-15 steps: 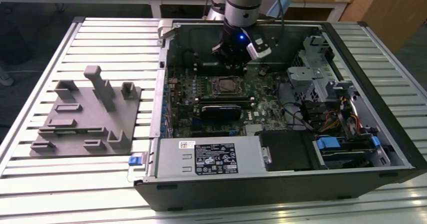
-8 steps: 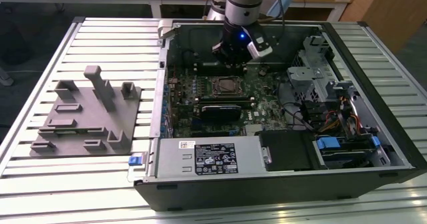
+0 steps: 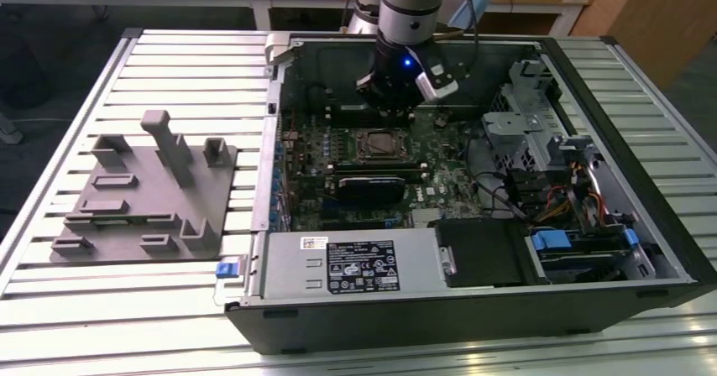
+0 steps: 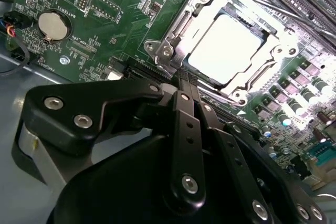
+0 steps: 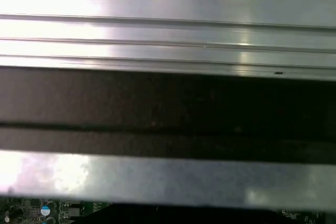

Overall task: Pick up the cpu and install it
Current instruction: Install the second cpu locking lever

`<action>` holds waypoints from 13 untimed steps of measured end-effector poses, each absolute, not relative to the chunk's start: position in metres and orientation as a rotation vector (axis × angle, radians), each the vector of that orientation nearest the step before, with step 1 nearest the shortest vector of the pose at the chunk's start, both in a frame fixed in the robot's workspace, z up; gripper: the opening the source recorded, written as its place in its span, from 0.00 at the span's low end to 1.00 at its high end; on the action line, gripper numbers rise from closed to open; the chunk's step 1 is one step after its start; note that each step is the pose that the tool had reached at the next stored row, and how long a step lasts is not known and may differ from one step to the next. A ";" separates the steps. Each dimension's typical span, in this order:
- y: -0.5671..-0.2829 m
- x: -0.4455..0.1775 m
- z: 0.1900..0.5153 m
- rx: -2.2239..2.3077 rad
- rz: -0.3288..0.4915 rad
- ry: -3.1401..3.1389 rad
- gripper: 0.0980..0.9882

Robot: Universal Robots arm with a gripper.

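The cpu, a flat square chip with a silvery-white top, lies seated inside the metal-framed socket on the green motherboard. In the exterior view the socket sits mid-board inside the open computer case. My gripper hovers just beside the socket's edge, its two black fingers pressed together with nothing between them. In the exterior view the gripper hangs over the board just behind the socket.
A grey plastic fixture block stands on the slatted table at the exterior view's left. Inside the case are a power supply, a drive cage and cables at the right. A coin battery sits on the board. The case wall is close.
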State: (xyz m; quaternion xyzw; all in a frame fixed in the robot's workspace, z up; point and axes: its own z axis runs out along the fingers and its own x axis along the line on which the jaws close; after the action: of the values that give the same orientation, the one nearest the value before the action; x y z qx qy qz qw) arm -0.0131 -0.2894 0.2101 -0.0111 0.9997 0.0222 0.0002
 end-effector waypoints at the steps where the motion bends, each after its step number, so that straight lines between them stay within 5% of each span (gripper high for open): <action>1: -0.290 -0.013 0.210 -0.035 0.070 3.140 0.01; 13: -0.295 -0.013 0.210 -0.035 0.070 3.140 0.01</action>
State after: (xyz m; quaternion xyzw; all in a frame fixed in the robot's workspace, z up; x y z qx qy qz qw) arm -0.0131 -0.2952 0.2100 -0.0110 0.9997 0.0223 0.0002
